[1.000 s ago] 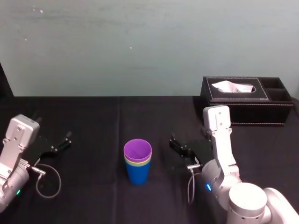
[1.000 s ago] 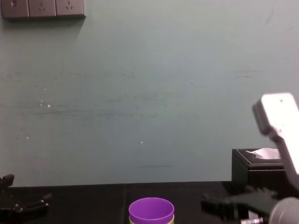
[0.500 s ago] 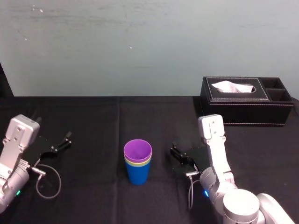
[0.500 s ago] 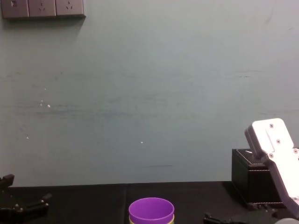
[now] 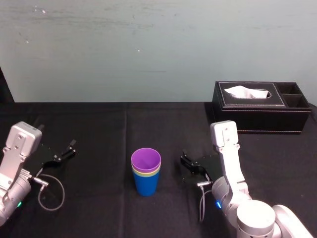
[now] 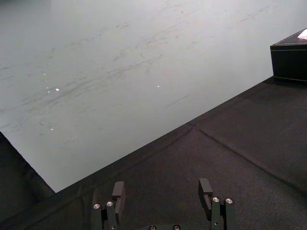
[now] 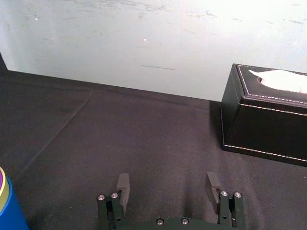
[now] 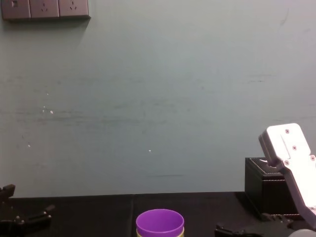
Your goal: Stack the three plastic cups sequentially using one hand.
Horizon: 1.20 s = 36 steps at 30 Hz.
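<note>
**Black cloth under a pale green wall: cups nested, right gripper idling beside them**

Sitting low over the black table, fingers spread wide with nothing between them: right gripper, showing the same parted, empty fingers in its own wrist view.

Standing near its fingertips on the side towards the other arm, apart from them and not touching: the three plastic cups, nesting upright as one stack. Riding innermost and topmost, purple cup. Showing just under it as a thin rim band, yellow-green cup. Wrapping both and bearing on the cloth, blue cup.

Sitting farther off on the gripper's opposite side, back towards the wall: black tissue box.

Waiting idle well beyond the stack, held up clear of the cloth, fingers likewise apart and empty: left gripper.

Judging by the nesting, looking finished as far as stacking goes, with only clearing away remaining. Doing that well probably meaning:
- moving with the fingers apart
- pulling away from the stack rather than across it
- rising a little first to avoid dragging on the cloth, since light empty cups are likely to tip at any brush
</note>
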Available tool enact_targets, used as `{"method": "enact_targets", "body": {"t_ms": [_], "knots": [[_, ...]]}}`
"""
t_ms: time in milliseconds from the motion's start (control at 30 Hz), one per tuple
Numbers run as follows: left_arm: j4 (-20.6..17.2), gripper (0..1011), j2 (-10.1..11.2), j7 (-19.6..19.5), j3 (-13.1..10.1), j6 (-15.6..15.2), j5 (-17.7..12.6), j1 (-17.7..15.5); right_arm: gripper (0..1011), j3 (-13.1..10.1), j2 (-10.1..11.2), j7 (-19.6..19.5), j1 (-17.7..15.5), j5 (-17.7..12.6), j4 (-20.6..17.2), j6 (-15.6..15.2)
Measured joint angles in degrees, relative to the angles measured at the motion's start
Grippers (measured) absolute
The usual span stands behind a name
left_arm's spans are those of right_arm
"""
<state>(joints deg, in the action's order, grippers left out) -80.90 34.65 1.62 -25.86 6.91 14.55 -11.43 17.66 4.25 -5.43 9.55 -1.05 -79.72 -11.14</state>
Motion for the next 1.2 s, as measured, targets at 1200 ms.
{"method": "enact_targets", "body": {"t_ms": [1200], "knots": [[0.0,1000,0.0,0.0,0.0,0.0,0.0,0.0,1003,0.0,0.02,-0.01,0.0,-0.14,-0.13,-0.1]]}}
